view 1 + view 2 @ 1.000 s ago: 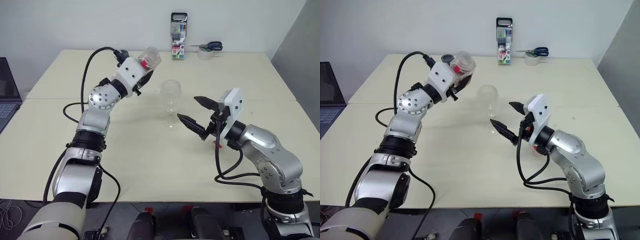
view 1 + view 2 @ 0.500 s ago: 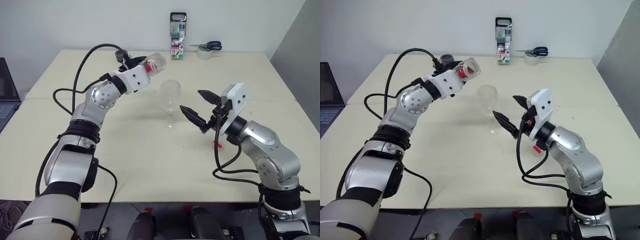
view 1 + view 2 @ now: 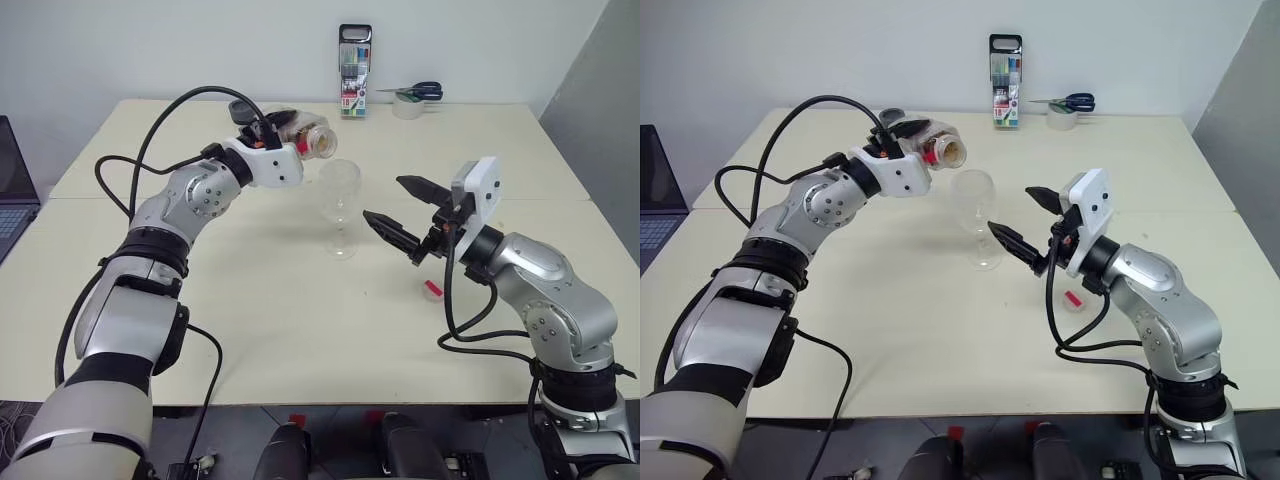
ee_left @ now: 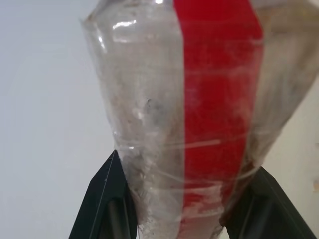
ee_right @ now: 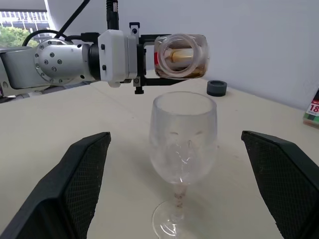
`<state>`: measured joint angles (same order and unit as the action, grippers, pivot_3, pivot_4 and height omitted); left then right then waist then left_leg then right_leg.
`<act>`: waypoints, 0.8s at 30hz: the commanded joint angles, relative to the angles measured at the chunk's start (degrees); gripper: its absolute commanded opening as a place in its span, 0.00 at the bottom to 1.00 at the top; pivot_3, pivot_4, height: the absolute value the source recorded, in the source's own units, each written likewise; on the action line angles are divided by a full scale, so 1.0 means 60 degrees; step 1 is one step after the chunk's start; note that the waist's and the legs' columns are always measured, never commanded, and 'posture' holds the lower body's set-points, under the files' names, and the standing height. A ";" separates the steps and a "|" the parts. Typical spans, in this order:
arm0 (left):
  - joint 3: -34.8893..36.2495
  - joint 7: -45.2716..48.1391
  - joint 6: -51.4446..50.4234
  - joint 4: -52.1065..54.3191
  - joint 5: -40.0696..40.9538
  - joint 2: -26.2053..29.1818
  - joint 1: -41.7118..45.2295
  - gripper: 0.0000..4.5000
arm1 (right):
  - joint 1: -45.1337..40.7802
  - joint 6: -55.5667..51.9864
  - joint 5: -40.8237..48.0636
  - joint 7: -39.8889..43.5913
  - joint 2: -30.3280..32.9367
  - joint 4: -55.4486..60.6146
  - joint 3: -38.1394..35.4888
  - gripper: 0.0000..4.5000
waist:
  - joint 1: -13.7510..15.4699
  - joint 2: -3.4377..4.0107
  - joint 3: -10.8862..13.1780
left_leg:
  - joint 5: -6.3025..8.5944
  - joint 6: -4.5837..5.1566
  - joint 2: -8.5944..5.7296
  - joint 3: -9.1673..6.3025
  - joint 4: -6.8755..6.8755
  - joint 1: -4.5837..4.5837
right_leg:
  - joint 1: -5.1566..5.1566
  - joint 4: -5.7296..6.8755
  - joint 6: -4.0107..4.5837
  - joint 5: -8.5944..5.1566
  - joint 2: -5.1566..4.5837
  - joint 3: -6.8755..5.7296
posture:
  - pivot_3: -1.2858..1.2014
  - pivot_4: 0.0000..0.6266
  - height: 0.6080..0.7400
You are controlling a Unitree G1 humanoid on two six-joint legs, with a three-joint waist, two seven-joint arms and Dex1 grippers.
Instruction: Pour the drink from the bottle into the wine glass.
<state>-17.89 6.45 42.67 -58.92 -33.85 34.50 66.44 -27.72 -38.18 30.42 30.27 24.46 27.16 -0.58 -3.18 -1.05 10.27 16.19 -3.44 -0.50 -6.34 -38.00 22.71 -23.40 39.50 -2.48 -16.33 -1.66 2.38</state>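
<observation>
While the pale worktop point(image 3: 300, 320) spreads under both arms, the left gripper point(image 3: 290, 135) hangs above it at about eleven o'clock from the wine glass point(image 3: 340, 205), its jaws clamped on the bottle point(image 3: 305, 135). The bottle lies tipped close to level, its open mouth turned toward the glass and poised just over the near rim of the bowl, apart from it. In the left wrist view the two black fingers point(image 4: 107, 199) press against the bottle's base on either side, the red label strip running up between them. In the right wrist view a little of the drink point(image 5: 182, 57), amber, lies inside the tilted bottle.

The right gripper point(image 3: 400, 210) hovers at three o'clock from the glass, jaws spread wide and holding nothing. Seen along that gripper, the glass stands upright between its two spread fingers point(image 5: 75, 184) and beyond their tips, touching neither.

The glass rests on its round foot near the worktop's middle, its bowl looking empty.

At the far edge, at twelve o'clock, a marker case point(image 3: 356, 72) stands upright; at about one o'clock a roll of tape point(image 3: 407, 106) sits with scissors point(image 3: 420, 92) on top. A laptop point(image 3: 15, 175) shows at nine o'clock. A small red cap point(image 3: 432, 289) lies at four o'clock from the glass, below the right forearm. A small dark ring point(image 3: 240, 107) lies beyond the left gripper.
</observation>
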 commanded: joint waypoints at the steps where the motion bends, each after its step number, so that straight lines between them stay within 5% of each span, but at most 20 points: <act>1: -0.0032 -0.0473 0.0203 0.0087 -0.0153 0.0208 0.0479 0.38 | -0.0031 0.0141 0.0157 0.0081 0.0063 0.0204 -0.0192 1.00 | 0.0000 0.0000 0.0000 | 0.0000 0.0000 0.0000 0.0000 -0.0001 0.0002 | 0.0000 -0.0001 0.0000 0.0000 0.0000 0.0000 | 0.52 0.24 1.00; 24: -0.0593 -0.2021 0.0438 0.0118 -0.1418 0.0710 0.0884 0.38 | 0.0048 0.0139 0.0209 0.0287 -0.0076 0.0228 0.0040 1.00 | -0.0005 0.0000 0.0000 | -0.0001 -0.0002 -0.0001 0.0002 -0.0004 0.0008 | -0.0011 0.0007 0.0000 0.0000 -0.0001 0.0001 | 0.52 0.24 1.00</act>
<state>-21.97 -4.18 44.50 -59.22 -42.58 37.52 68.74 -27.48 -38.08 30.49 31.47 24.11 27.11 0.10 -3.21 -1.05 10.27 16.19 -3.46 -0.51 -6.34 -38.03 22.77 -23.47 39.55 -2.48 -16.33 -1.67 2.39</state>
